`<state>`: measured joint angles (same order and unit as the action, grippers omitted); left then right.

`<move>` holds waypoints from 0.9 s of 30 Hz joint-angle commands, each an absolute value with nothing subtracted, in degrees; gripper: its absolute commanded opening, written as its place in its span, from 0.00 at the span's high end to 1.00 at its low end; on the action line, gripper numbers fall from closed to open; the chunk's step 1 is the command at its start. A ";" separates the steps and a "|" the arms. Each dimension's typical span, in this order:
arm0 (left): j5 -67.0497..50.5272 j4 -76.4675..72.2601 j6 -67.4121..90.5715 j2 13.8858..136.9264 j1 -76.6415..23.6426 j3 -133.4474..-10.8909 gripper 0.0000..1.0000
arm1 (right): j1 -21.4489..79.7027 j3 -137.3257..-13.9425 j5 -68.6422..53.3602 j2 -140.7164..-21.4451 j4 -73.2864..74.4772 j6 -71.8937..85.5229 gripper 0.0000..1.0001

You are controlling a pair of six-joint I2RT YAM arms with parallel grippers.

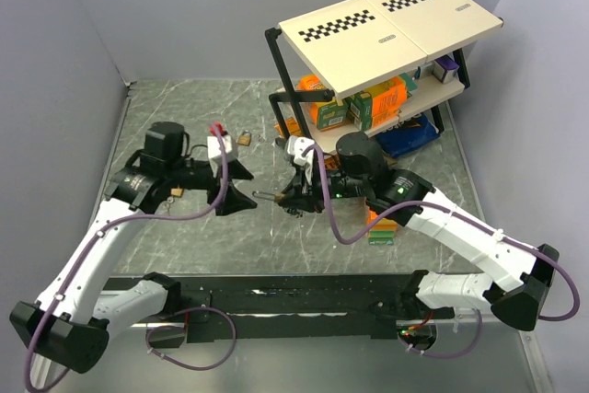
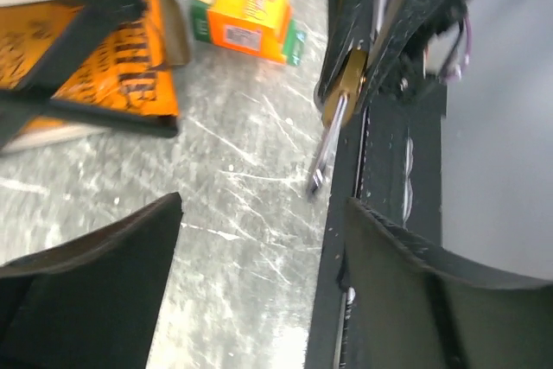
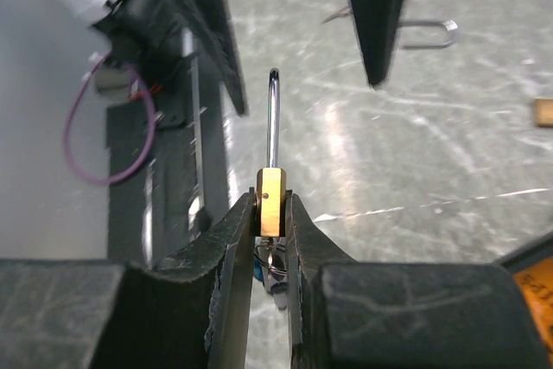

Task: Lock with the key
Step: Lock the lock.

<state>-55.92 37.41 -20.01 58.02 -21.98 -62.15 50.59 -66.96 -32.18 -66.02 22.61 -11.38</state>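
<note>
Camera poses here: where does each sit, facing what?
Top external: above, behind the robot, looking down at table; left gripper, right gripper visible.
Left wrist: on left arm, facing padlock; own open fingers frame it.
Right wrist: on right arm, looking along its fingers clamping padlock.
Shared: padlock, both wrist views.

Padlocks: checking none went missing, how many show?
3. One padlock is clamped in the right claw; two more padlocks lie on the table near the left claw. More could be hidden.

Plain lavender-grey walls point(image 1: 184, 6) are boxing in a dark marbled table point(image 1: 175, 98), with a black-framed cream two-tier shelf point(image 1: 386, 29) sitting in the far right corner, soft light bouncing around.
</note>
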 commanded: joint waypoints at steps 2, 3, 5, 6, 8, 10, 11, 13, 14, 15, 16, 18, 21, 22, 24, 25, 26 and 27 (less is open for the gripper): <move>-59.77 34.29 -7.69 55.55 -14.87 -65.91 0.14 | 50.01 -67.59 -24.18 -64.07 9.51 -6.51 1.00; -59.07 32.97 -4.17 55.11 -13.72 -65.83 0.13 | 49.92 -67.85 -23.13 -64.16 8.54 -6.07 1.00; -59.23 30.42 6.61 54.32 -10.03 -64.96 0.03 | 49.92 -67.68 -19.44 -64.60 6.16 -4.40 1.00; -58.63 26.06 10.59 53.27 -9.15 -64.26 0.04 | 50.01 -67.41 -18.12 -64.77 3.63 -3.52 1.00; -50.34 21.46 25.04 52.39 -8.53 -62.59 0.04 | 50.36 -67.76 -16.00 -66.35 1.94 -2.99 1.00; -45.63 20.40 34.13 52.73 -8.53 -63.45 0.04 | 50.89 -69.08 -14.42 -67.84 0.44 -2.73 1.00; -42.66 19.69 36.97 53.34 -8.53 -64.24 0.04 | 51.67 -69.43 -11.89 -69.33 0.18 -2.72 1.00; -41.84 18.03 42.60 54.22 -8.53 -64.77 0.03 | 52.64 -70.66 -9.59 -70.83 -3.41 -3.16 1.00; -41.75 17.23 43.67 54.75 -8.53 -64.51 0.01 | 53.26 -71.01 -6.88 -72.67 -4.38 -3.51 1.00; -41.40 16.36 44.90 54.84 -8.53 -64.16 0.01 | 54.48 -72.49 -4.94 -73.73 -5.09 -3.86 1.00; -40.87 14.96 47.35 54.76 -8.53 -63.29 0.01 | 55.10 -73.55 -3.44 -74.78 -6.05 -3.87 1.00; -39.65 13.28 48.86 54.14 -8.53 -62.58 0.01 | 56.33 -76.01 0.94 -77.77 -7.11 -3.43 1.00; -38.68 9.32 53.60 52.91 -8.53 -60.30 0.01 | 57.30 -77.78 3.86 -80.50 -9.31 -3.60 1.00; -38.50 8.45 56.40 52.65 -8.53 -59.25 0.01 | 57.65 -78.04 4.04 -81.03 -9.75 -3.69 1.00; -38.06 7.82 58.79 52.82 -8.53 -58.36 0.04 | 58.44 -77.87 5.00 -82.00 -11.68 -4.22 1.00; -37.10 8.61 59.93 53.00 -8.53 -58.19 0.05 | 58.97 -77.87 6.05 -82.26 -12.30 -4.48 1.00; -36.74 9.48 60.20 53.17 -8.53 -58.01 0.07 | 58.97 -77.96 6.50 -82.70 -13.26 -4.57 1.00; -36.48 9.75 60.38 53.09 -8.53 -57.83 0.09 | 59.15 -78.05 6.76 -82.97 -13.71 -4.31 1.00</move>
<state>-39.20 12.29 53.47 53.71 -8.67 -58.54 58.19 -74.65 2.22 -82.08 -5.39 -4.25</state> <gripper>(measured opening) 0.937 0.220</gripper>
